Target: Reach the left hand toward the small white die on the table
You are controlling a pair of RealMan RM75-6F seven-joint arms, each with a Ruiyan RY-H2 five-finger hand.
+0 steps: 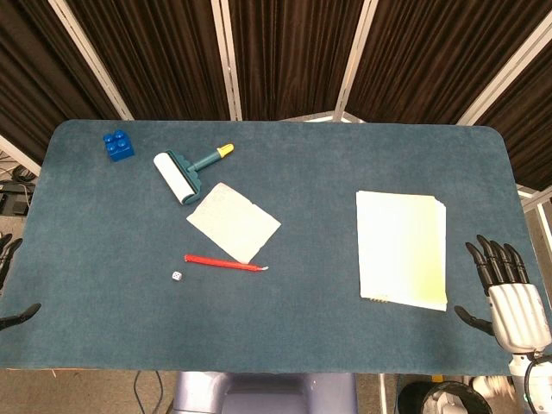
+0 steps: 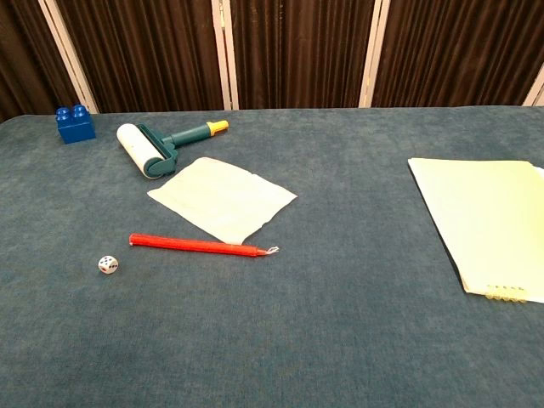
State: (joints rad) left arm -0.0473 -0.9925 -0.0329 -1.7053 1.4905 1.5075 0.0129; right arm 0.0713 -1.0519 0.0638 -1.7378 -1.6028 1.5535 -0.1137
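Observation:
The small white die (image 1: 176, 276) (image 2: 108, 264) lies on the blue table cloth, just below the left end of a red candle (image 1: 222, 262) (image 2: 197, 246). At the left edge of the head view only dark fingertips and a thumb tip of my left hand (image 1: 8, 254) show, spread apart and holding nothing, well to the left of the die. My right hand (image 1: 507, 291) hovers over the table's right front corner with its fingers stretched out and empty. Neither hand appears in the chest view.
Behind the candle lie a white paper sheet (image 1: 234, 222) (image 2: 224, 200), a teal lint roller (image 1: 183, 171) (image 2: 156, 149) and a blue toy brick (image 1: 118, 145) (image 2: 75, 123) at the back left. A pale yellow notepad (image 1: 402, 248) (image 2: 484, 225) lies on the right.

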